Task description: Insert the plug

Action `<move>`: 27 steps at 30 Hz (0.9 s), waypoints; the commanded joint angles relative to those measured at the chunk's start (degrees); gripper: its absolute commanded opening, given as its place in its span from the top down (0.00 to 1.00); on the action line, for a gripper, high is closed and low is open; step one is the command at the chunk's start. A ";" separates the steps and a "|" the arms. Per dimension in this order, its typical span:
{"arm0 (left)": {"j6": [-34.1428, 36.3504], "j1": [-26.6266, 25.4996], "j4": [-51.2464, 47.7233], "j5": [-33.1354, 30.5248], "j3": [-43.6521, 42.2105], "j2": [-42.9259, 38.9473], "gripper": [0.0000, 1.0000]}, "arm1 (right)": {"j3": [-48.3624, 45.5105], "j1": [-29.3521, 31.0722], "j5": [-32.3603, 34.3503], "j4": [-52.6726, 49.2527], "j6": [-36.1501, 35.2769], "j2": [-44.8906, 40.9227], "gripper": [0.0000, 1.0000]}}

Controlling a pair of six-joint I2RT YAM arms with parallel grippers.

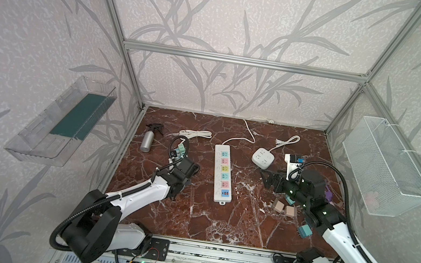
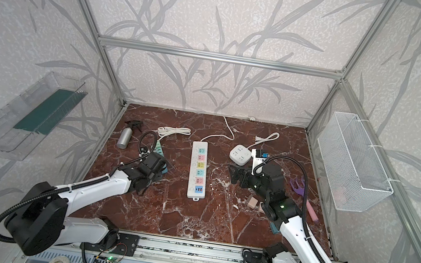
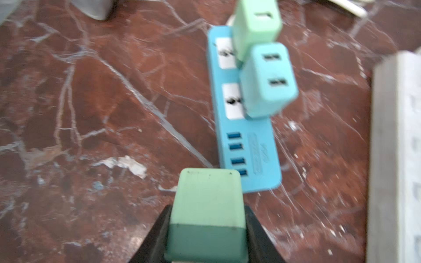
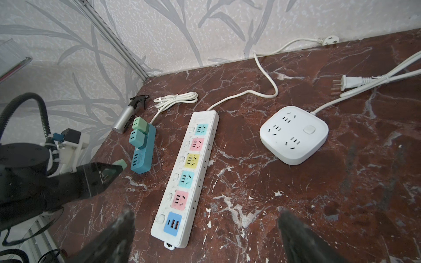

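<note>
My left gripper (image 3: 208, 213) is shut on a two-tone green plug (image 3: 206, 193), with a black finger on each side of it. It hovers just short of the near end of a blue power strip (image 3: 247, 145), which lies on the marble table with two green plugs (image 3: 266, 79) standing in its sockets. The right wrist view shows the same strip (image 4: 143, 157) and the held plug (image 4: 120, 164). In both top views the left gripper (image 1: 189, 168) (image 2: 161, 166) sits left of the long white power strip (image 1: 222, 173). My right gripper (image 4: 206, 219) (image 1: 267, 178) is open and empty to the right of that strip.
A square white power strip (image 1: 262, 158) lies at the back right. Loose beige plugs (image 1: 278, 206) and a teal plug (image 1: 304, 231) sit under the right arm. A spray bottle (image 1: 147, 139) lies back left, and a mesh basket (image 1: 385, 166) hangs on the right wall.
</note>
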 commanded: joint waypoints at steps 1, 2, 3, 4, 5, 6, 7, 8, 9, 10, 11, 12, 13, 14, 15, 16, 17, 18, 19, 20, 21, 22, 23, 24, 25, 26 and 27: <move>3.00 -5.10 8.50 2.06 -3.20 -1.39 0.70 | -0.69 -0.08 0.57 -1.20 0.58 -1.04 0.04; 4.12 -6.85 9.76 3.12 -3.88 -0.89 0.70 | -0.69 -0.06 0.63 -1.60 0.58 -1.09 0.04; 4.82 -8.67 9.98 3.33 -4.04 0.19 0.70 | -0.82 0.05 0.71 -1.97 0.58 -1.24 0.05; 5.31 -10.40 10.00 3.53 -4.09 1.26 0.70 | -0.91 0.10 0.81 -2.31 0.58 -1.31 0.05; 5.58 -12.77 10.49 3.08 -4.45 2.49 0.70 | -1.03 0.22 0.96 -2.81 0.58 -1.51 0.05; 5.44 -15.34 11.41 2.20 -5.00 3.71 0.70 | -1.20 0.33 1.13 -3.36 0.44 -1.66 0.05; 5.48 -17.62 12.77 1.75 -5.62 4.66 0.70 | -1.45 0.45 1.39 -3.76 0.35 -1.85 0.05; 5.50 -19.67 14.07 1.16 -6.25 5.63 0.70 | -1.94 0.51 1.61 -4.11 0.31 -2.03 0.05; 5.50 -21.03 15.07 1.10 -6.79 6.89 0.69 | -2.32 0.51 1.84 -4.38 0.31 -2.30 0.05; 5.71 -21.56 16.14 1.84 -7.37 8.09 0.69 | -2.53 0.62 1.97 -4.79 0.31 -2.48 0.05; 5.93 -22.41 16.85 2.17 -7.84 9.02 0.67 | -2.75 0.74 2.06 -5.15 0.41 -2.66 0.05; 6.14 -23.18 17.31 2.08 -8.22 9.54 0.65 | -2.80 0.83 2.15 -5.49 0.49 -2.75 0.05; 6.57 -23.62 17.83 2.43 -8.66 9.61 0.62 | -2.80 0.99 2.19 -5.78 0.62 -2.91 0.05; 6.71 -23.85 18.20 2.54 -9.19 9.59 0.59 | -2.74 1.22 2.24 -6.02 0.73 -3.09 0.05; 6.10 -24.03 18.39 2.52 -9.92 9.18 0.56 | -2.50 1.48 2.37 -6.47 0.83 -3.32 0.05; 5.89 -24.06 18.70 2.60 -10.63 8.54 0.50 | -2.27 1.80 2.62 -6.96 0.92 -3.50 0.05; 4.97 -24.05 17.56 2.39 -10.98 7.49 0.43 | -1.89 2.25 2.96 -7.72 1.01 -3.85 0.05; 4.46 -24.05 16.76 2.53 -11.44 6.26 0.37 | -1.60 2.77 3.29 -8.13 1.01 -4.22 0.05; 4.77 -24.11 16.52 2.77 -11.97 4.98 0.32 | -1.37 3.11 3.70 -8.59 1.01 -4.50 0.05; 4.22 -24.13 14.54 2.05 -12.03 3.46 0.26 | -1.10 3.52 4.16 -9.31 0.85 -4.81 0.05; 4.21 -24.14 12.95 1.78 -12.12 2.05 0.22 | -0.88 3.67 4.48 -9.86 0.69 -5.07 0.05; 4.51 -24.14 11.51 1.82 -11.97 0.66 0.19 | -0.70 3.89 4.65 -10.18 0.66 -5.20 0.05; 4.62 -24.12 9.50 1.86 -11.65 -0.71 0.18 | -0.69 4.07 4.87 -10.33 0.83 -5.60 0.05; 4.62 -24.12 8.20 1.80 -11.44 -1.96 0.17 | -0.78 4.17 5.00 -10.29 1.09 -5.88 0.05; 4.87 -24.13 7.72 1.76 -11.27 -2.90 0.17 | -0.82 4.34 5.01 -10.20 1.27 -6.01 0.05; 5.15 -24.12 6.89 1.78 -11.02 -3.93 0.17 | -0.79 4.55 5.08 -10.28 1.45 -6.10 0.05; 4.99 -24.01 5.66 1.92 -10.41 -4.57 0.17 | -0.70 4.81 5.03 -10.49 1.61 -6.10 0.05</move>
